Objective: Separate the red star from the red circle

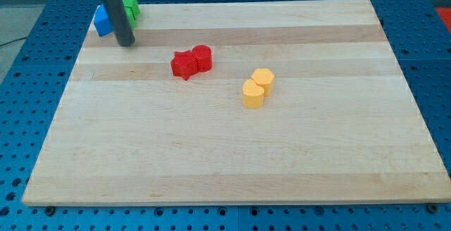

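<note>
The red star (184,65) lies on the wooden board (232,153) a little left of centre, touching the red circle (202,58) at its right. My tip (127,44) rests on the board to the upper left of the red pair, well apart from them. The dark rod rises from it toward the view's top left.
A blue block (103,21) and a green block (130,9) sit at the board's top left corner, just behind the rod. Two yellow blocks, one at the lower left (254,94) and one at the upper right (263,79), touch each other right of centre.
</note>
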You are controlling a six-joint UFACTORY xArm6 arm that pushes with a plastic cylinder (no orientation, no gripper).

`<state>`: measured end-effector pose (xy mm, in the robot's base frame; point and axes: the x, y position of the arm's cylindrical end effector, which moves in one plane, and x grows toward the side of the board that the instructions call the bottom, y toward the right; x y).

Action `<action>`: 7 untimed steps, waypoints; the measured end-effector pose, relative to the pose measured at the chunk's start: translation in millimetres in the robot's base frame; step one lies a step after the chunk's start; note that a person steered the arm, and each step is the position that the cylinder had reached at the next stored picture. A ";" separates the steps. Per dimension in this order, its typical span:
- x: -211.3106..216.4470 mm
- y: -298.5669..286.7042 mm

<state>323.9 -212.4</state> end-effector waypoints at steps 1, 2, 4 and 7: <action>28.9 31.5; 50.2 64.7; 53.6 76.9; 51.1 150.2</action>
<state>375.0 -62.2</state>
